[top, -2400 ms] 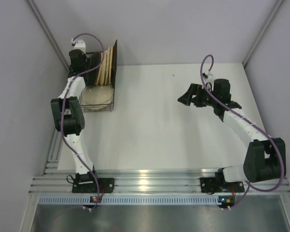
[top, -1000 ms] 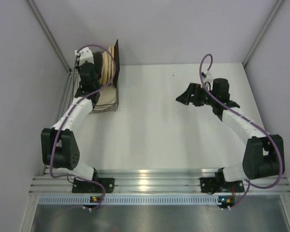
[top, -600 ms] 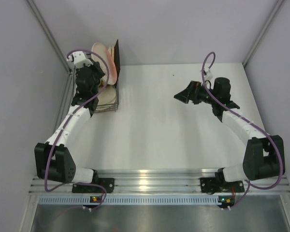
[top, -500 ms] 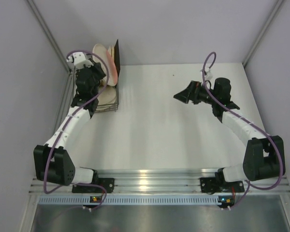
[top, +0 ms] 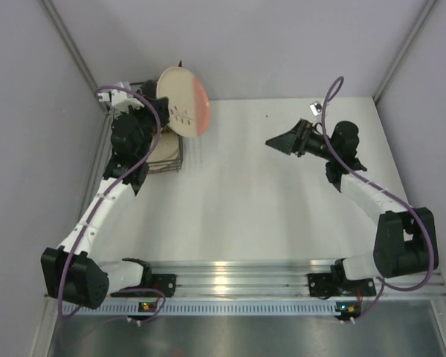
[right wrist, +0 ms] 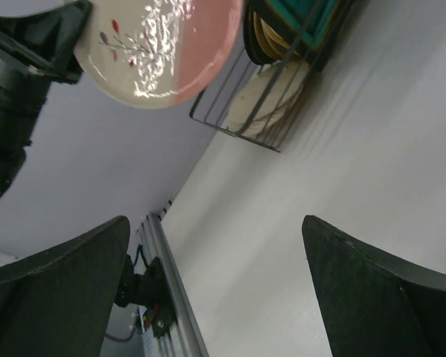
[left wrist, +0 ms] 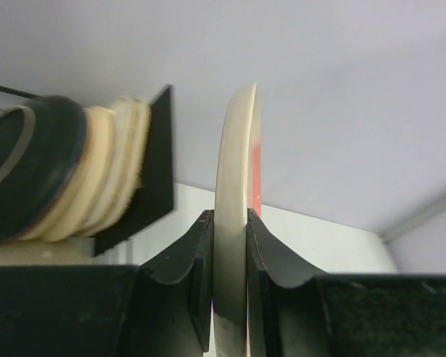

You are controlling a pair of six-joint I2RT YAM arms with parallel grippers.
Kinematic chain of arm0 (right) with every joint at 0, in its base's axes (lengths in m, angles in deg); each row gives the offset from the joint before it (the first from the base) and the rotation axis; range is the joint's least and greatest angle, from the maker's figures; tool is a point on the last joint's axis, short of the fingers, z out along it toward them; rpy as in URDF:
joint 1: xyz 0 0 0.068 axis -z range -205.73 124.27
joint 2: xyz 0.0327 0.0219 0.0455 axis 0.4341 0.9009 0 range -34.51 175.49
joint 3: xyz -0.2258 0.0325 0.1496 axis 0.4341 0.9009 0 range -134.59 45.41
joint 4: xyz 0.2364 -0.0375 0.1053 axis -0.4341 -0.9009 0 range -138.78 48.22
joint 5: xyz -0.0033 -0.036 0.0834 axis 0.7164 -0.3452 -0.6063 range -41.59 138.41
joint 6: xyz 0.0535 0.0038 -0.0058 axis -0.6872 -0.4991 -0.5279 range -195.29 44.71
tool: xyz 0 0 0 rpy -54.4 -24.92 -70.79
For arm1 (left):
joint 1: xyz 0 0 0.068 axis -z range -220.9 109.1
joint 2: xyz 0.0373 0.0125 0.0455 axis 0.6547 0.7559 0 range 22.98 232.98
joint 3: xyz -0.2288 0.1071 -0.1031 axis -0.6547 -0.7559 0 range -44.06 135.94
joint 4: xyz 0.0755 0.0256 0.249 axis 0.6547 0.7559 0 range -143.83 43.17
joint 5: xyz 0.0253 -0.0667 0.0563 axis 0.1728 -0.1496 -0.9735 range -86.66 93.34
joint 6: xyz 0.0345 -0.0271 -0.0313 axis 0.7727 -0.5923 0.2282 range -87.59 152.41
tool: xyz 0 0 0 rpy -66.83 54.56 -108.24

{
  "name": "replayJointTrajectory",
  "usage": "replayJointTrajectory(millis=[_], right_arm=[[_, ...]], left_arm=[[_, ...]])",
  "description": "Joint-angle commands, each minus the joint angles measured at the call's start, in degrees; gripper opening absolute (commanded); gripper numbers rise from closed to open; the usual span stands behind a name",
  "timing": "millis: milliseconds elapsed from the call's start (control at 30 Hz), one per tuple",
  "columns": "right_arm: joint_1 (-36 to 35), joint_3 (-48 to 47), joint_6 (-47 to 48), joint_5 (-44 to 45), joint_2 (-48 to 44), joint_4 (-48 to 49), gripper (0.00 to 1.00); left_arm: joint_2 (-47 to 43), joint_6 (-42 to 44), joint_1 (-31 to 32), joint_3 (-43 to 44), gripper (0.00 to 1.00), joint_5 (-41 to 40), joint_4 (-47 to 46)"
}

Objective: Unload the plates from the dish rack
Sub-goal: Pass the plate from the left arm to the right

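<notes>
My left gripper (top: 157, 111) is shut on the edge of a round cream patterned plate (top: 182, 101) with a pink side, held up in the air above the dish rack (top: 167, 160). In the left wrist view the plate (left wrist: 234, 193) stands edge-on between the jaws of the left gripper (left wrist: 229, 253). Several plates (left wrist: 97, 175) stand in the rack to its left. My right gripper (top: 281, 141) is open and empty above the table's middle, pointing at the rack. The right wrist view shows the held plate (right wrist: 160, 44) and the rack (right wrist: 282, 82) with a teal plate (right wrist: 305, 18) in it.
The white table (top: 260, 201) is walled in by grey panels on three sides. The rack sits at the back left corner against the wall. An aluminium rail (top: 238, 279) with both arm bases runs along the near edge.
My left gripper has taken hold of the cream patterned plate and lifted it up out of the rack, swinging it right. My right gripper has turned slightly toward the rack.
</notes>
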Motion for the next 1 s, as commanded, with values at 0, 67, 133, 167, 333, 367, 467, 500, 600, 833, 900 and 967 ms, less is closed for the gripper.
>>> replayJointTrajectory(millis=[0,67,133,167,333,367,467,500,600,833,900,967], right_arm=[[-0.59,3.57,-20.55,-6.24,4.6,28.84,1.0],[-0.5,6.13,-32.19,-5.81,8.3,47.34,1.0],[-0.68,8.77,-48.28,-3.62,15.5,72.76,1.0],[-0.76,8.86,-51.47,-3.35,17.79,73.46,1.0],[-1.91,9.39,-46.77,-5.1,18.52,68.04,1.0],[-1.91,9.48,-45.36,-5.45,18.17,67.15,1.0],[-2.0,9.22,-42.89,-6.85,17.72,66.87,1.0],[-1.91,9.22,-42.1,-7.12,17.9,66.52,1.0],[-2.08,8.95,-38.42,-7.74,18.07,61.97,1.0],[-4.63,5.44,-25.68,-5.72,16.15,44.15,1.0],[-5.59,3.16,-17.45,-3.09,13.96,36.68,1.0],[-6.91,1.4,-13.11,-0.9,12.98,26.91,1.0]], left_arm=[[-1.69,-14.59,0.63,-3.92,0.0,14.15,-18.46],[-0.72,-19.01,0.55,-7.0,0.0,16.65,-22.98],[0.33,-24.11,0.54,-10.26,0.0,18.94,-26.68],[0.95,-25.61,0.37,-12.01,0.0,19.29,-30.0],[4.11,-36.31,-1.03,-14.13,0.0,23.59,-37.66],[5.94,-38.09,-1.39,-14.66,0.0,24.56,-40.64],[9.2,-43.8,-1.65,-15.8,0.0,26.41,-44.87],[9.91,-45.12,-1.57,-16.15,0.0,26.68,-47.67],[12.55,-49.61,-1.57,-16.95,0.0,27.82,-50.85],[15.36,-54.01,-1.13,-17.65,0.0,31.42,-53.32],[15.28,-54.1,-0.86,-18.61,0.0,31.42,-53.23],[14.93,-53.84,-0.69,-19.49,0.0,31.34,-52.36]])
